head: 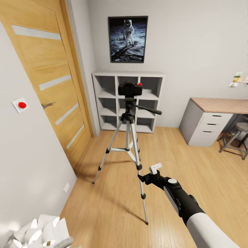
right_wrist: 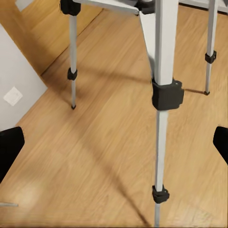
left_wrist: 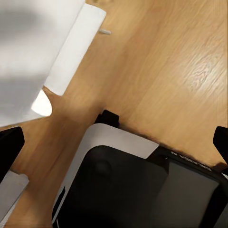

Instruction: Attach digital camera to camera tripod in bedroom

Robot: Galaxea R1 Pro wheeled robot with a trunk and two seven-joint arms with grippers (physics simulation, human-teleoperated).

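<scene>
Black camera (head: 130, 89) already looks mounted on the tripod (head: 128, 137), right gripper (head: 150, 174) spread wide and empty nearby, so probably just back off.

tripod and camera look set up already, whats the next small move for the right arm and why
Probably ease the right end effector back from the camera tripod without brushing its near leg. The digital camera already sits on the tripod head, the end effector is open and empty, and the right wrist view shows that leg close in front, so a bump could tip it.
</scene>
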